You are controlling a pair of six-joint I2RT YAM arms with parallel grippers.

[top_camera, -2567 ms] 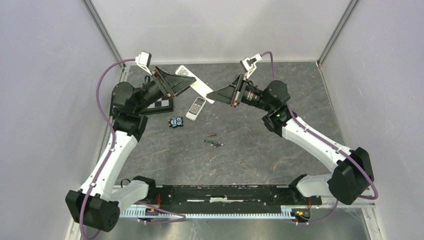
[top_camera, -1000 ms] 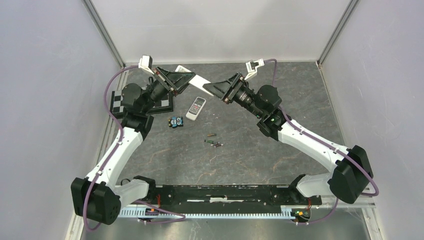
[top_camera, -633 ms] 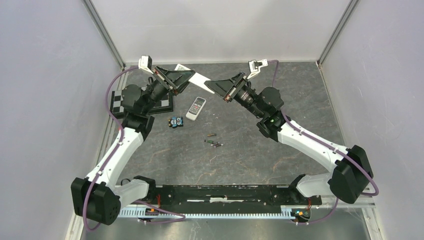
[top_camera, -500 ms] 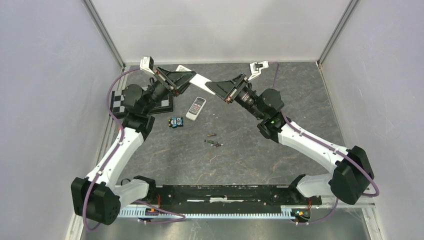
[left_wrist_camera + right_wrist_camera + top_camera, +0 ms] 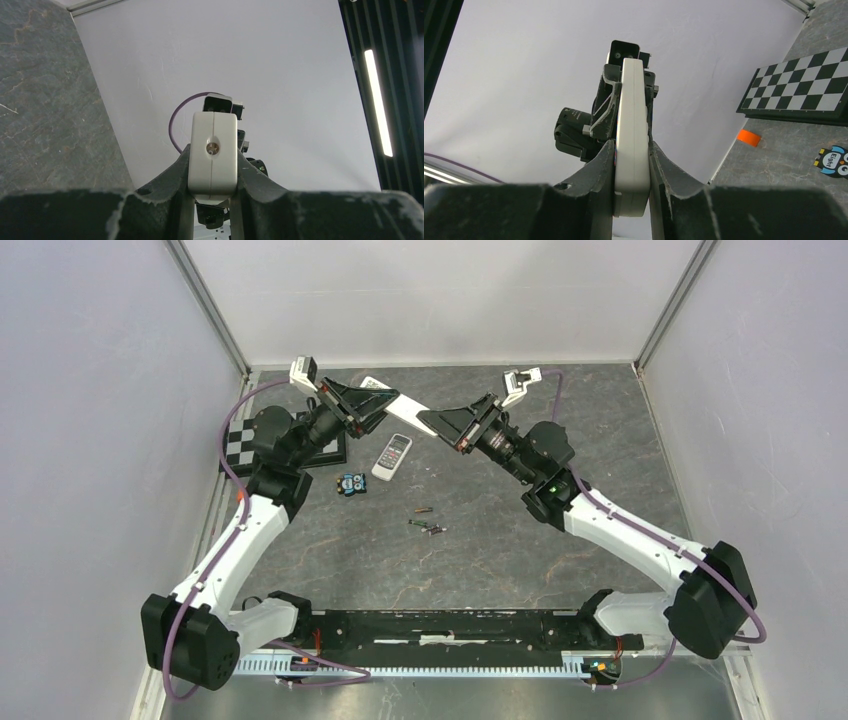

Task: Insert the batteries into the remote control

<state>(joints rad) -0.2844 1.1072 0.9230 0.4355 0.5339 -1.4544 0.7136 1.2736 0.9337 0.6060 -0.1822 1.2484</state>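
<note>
Our left pincer [image 5: 383,404] and right pincer [image 5: 428,420] both pinch the white remote [image 5: 405,410] aloft. If we pull unevenly, it may drop.

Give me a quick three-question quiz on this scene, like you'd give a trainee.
1. Multiple choice: what are the left gripper and right gripper both clamped on?
A) the white remote
B) a battery
C) the checkerboard
2. True or false: the batteries lie loose on the table, with no gripper touching them.
3. Count: how many remotes show in the overhead view?

Key: 1 A. 2 true. 3 two: the held one, and a small remote lying on the table.
</note>
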